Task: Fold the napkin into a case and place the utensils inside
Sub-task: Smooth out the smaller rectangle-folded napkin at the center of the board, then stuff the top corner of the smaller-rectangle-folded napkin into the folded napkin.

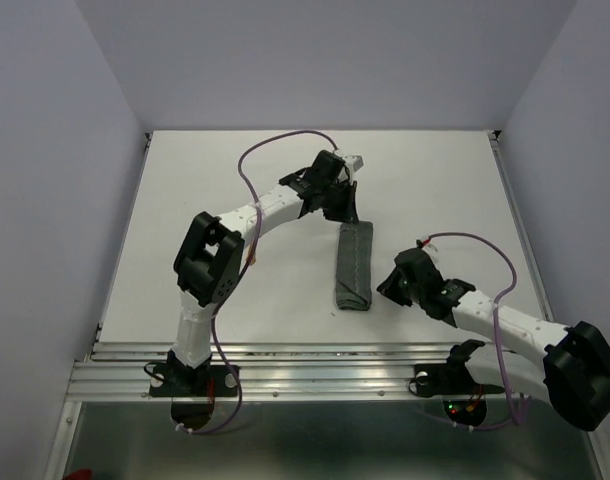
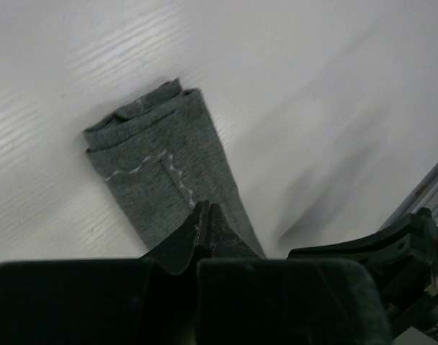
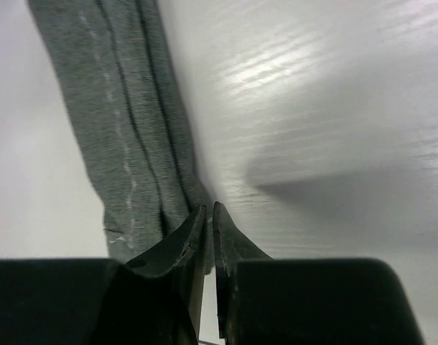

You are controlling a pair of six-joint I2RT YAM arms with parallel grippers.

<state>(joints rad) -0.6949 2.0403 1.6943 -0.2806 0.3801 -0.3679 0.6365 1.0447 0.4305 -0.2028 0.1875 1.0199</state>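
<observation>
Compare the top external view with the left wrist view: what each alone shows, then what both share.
Only the top view: the whole long, narrow dark grey cloth case, both arms, and the right gripper by its near end. Only the wrist view: the close detail of the pale stitched hem line and the layered folded end. Both: the case on the white table, with the left gripper at its far end.

No text, label, brand name, number or sign could be read in any of the 3 views.
</observation>
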